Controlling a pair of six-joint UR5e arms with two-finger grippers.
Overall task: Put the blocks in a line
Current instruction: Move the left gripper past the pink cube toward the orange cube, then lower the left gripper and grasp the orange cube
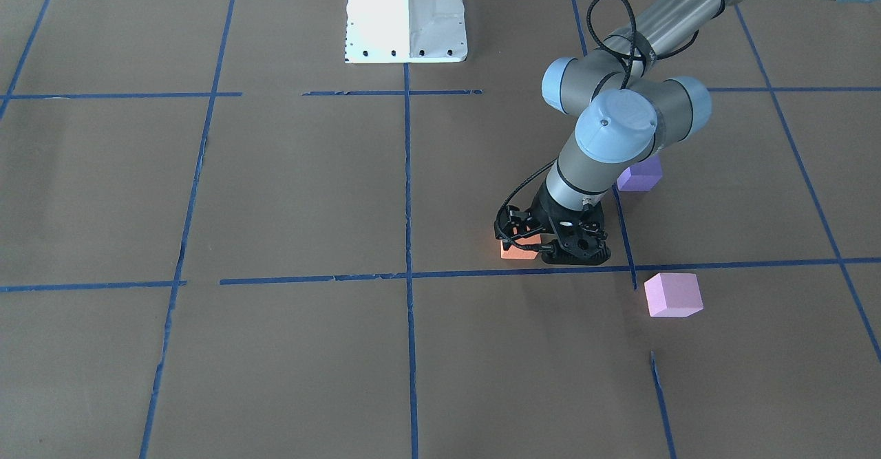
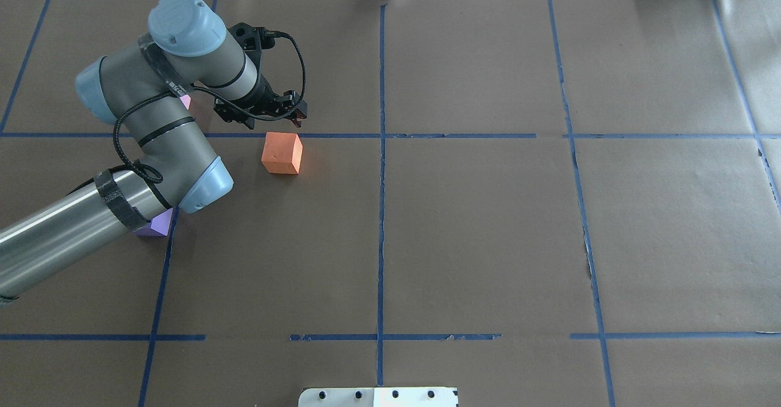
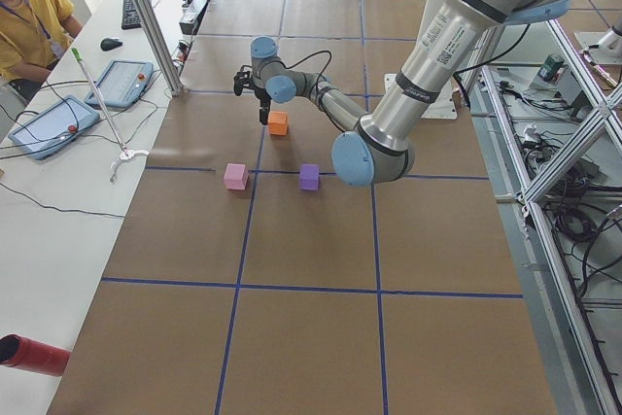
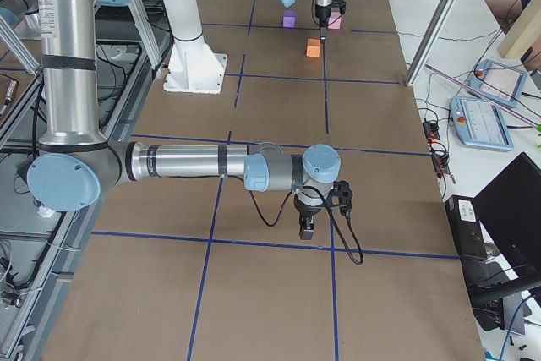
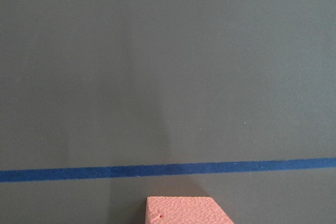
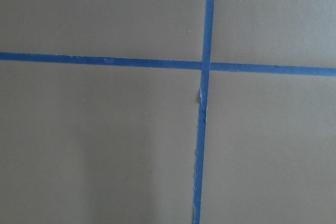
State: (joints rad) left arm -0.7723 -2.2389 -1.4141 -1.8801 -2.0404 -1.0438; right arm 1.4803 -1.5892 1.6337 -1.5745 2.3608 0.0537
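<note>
Orange block (image 2: pixel 282 153), cube without long axis, slightly askew to blue tape (image 2: pixel 464 135), below left fingers (image 2: pixel 298 113), their spread unclear

From across the table my left gripper (image 1: pixel 550 244) covers most of the orange block (image 1: pixel 519 252), and its jaws are too dark and crowded to read; my left wrist view cuts that block off at its bottom edge. From overhead my left arm (image 2: pixel 152 144) hides all but a corner of the purple block (image 2: pixel 155 225) and a sliver of what is probably the pink block (image 2: pixel 185 100). My right gripper (image 4: pixel 306 227) shows up close in the right-side view, its jaws unreadable.
</note>
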